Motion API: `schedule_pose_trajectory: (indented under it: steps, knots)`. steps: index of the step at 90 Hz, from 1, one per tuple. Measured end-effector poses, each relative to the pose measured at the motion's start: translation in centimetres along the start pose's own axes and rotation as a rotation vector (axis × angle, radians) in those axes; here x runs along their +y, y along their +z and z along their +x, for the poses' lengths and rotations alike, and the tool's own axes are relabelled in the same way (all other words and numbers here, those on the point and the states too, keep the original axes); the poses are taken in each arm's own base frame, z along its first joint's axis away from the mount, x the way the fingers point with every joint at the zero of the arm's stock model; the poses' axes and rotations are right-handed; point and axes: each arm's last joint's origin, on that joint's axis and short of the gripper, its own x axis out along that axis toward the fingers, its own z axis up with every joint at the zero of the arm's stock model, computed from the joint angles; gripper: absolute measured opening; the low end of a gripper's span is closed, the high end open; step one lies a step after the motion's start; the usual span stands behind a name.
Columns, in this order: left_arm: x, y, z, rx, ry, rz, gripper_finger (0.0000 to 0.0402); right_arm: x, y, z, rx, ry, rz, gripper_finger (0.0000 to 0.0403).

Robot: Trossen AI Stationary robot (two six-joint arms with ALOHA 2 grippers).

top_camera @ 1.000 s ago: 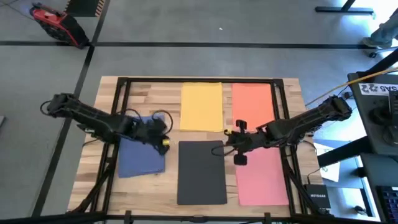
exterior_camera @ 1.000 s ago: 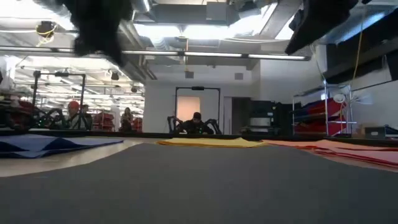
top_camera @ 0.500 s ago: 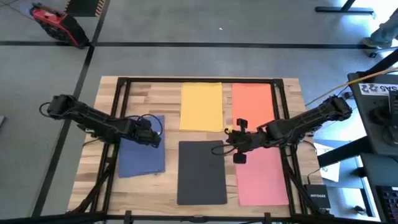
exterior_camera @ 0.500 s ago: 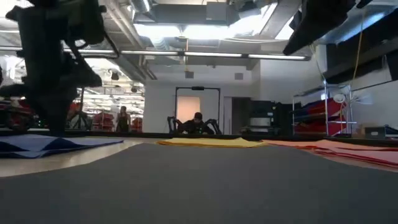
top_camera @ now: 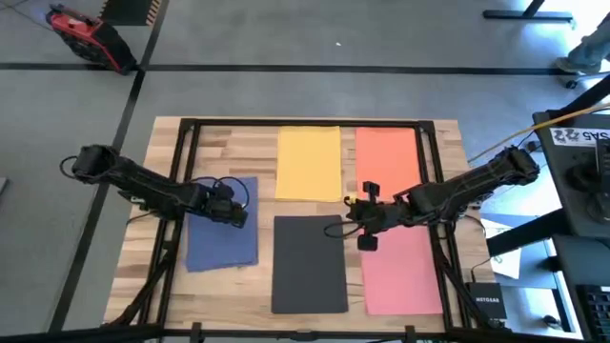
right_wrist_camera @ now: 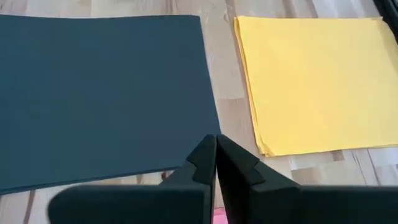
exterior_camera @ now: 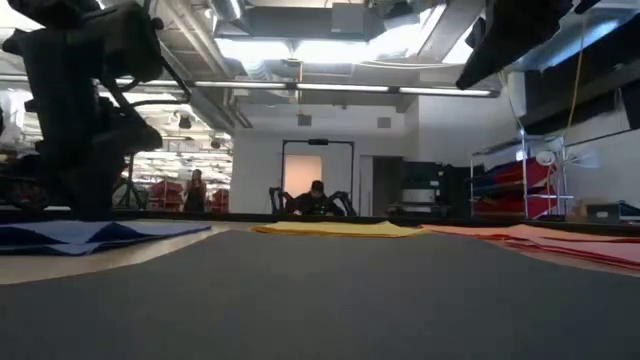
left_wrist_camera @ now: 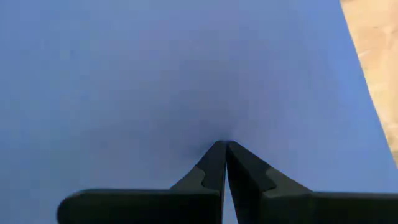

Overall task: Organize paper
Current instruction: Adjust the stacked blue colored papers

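Five sheets of paper lie flat on the wooden table: blue (top_camera: pixel 219 238) at the left, yellow (top_camera: pixel 308 164) and orange (top_camera: pixel 386 157) at the far side, dark grey (top_camera: pixel 308 264) in the near middle, and pink (top_camera: pixel 402 272) at the near right. My left gripper (top_camera: pixel 232 211) is shut, its tips down on the blue sheet (left_wrist_camera: pixel 124 74). My right gripper (top_camera: pixel 355 217) is shut and hangs above the gap between the dark sheet (right_wrist_camera: pixel 99 87), the yellow sheet (right_wrist_camera: pixel 311 81) and the pink one, touching nothing. My left gripper presses its shut fingertips (left_wrist_camera: pixel 214 155) onto the blue sheet's top face (left_wrist_camera: pixel 217 132), in the half toward the table's far edge and nearer the sheet's right edge. The fingers slant down from the table's left. The sheet lies on the table.
A black frame (top_camera: pixel 305 122) runs round the table top, and the arms' bases stand at the left and right edges. A strip of bare wood (top_camera: pixel 262 191) separates the blue sheet from the yellow and dark ones. Beyond the far edge the low view shows a room with people.
My left gripper has gone toward the table's left edge and down onto the blue sheet. The blue sheet has then slid a little toward the table's right edge.
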Motion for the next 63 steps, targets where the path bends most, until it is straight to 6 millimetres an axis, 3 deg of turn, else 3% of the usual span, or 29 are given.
schedule_pose_trajectory:
  steps: [63]
  knots:
    - [-0.34,0.04,0.06,-0.004,-0.037,0.119,0.0,-0.09,-0.01,0.01,-0.004,-0.026,-0.001,0.0]
